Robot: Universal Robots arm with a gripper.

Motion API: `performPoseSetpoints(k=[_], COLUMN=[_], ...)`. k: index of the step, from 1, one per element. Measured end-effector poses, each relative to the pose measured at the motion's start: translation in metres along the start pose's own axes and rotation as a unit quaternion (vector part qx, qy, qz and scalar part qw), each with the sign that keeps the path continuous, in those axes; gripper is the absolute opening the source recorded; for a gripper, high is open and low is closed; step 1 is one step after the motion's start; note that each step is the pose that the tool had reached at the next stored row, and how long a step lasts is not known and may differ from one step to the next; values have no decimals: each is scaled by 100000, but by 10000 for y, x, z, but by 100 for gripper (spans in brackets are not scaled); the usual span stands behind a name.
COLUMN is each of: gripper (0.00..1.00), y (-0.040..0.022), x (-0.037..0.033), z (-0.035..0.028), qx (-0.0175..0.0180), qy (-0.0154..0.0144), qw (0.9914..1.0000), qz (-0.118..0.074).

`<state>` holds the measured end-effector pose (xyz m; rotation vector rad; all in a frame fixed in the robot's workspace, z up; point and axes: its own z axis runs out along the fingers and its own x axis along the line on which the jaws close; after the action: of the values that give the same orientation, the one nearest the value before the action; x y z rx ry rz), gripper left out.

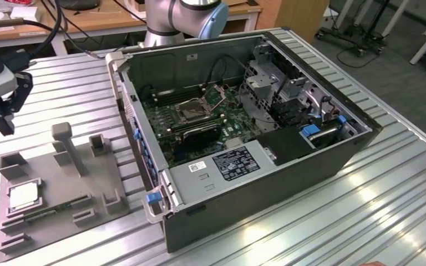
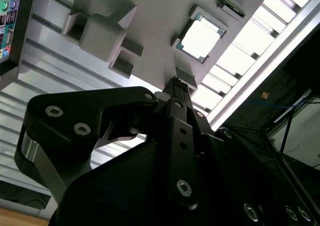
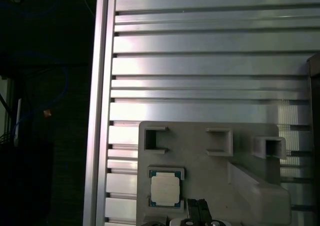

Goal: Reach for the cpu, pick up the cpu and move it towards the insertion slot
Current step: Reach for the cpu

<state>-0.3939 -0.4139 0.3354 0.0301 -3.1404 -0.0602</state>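
The cpu (image 1: 22, 195) (image 2: 200, 37) (image 3: 165, 188), a small pale square chip with a greenish edge, lies flat in a pocket of the grey fixture plate (image 1: 98, 188) at the exterior view's left. My gripper (image 1: 6, 128) (image 2: 175, 83) (image 3: 198, 206) hangs above the table behind the fixture, off to one side of the cpu and well clear of it. Its black fingers are shut together with nothing between them. The insertion slot (image 1: 192, 109), a silver-framed square socket with a dark centre, sits on the board inside the open computer case.
The open computer case (image 1: 272, 183) stands on the ribbed metal table (image 1: 390, 194), taking up the middle. A tall grey post (image 1: 65, 141) and several blocks rise from the fixture near the cpu. A green strip (image 1: 46, 211) lies beside it. The table edge (image 3: 100, 111) runs close by.
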Motion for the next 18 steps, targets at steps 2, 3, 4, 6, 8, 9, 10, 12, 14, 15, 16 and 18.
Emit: performPoseSetpoints(k=[2,3,4,6,8,9,10,12,14,15,16,18], gripper=[10,10,10,10,10,10,10,10,10,10,10,10], y=[-1,-1,-1,-2,-2,-2,-2,-3,-4,-4,-5,-5], x=[1,1,1,1,0,0,1,1,2,3,3,3], z=[11,14,15,15,20,26,33,47,63,72,79,88], qx=[6,7,11,12,1,-3,-3,2,2,4,5,10], qy=[8,10,16,16,2,-6,-3,4,2,5,4,12], qw=[100000,100000,100000,100000,100000,100000,100000,100000,100000,100000,100000,100000], qz=[3,4,4,1,0,0,-1,1,-2,-2,-1,0])
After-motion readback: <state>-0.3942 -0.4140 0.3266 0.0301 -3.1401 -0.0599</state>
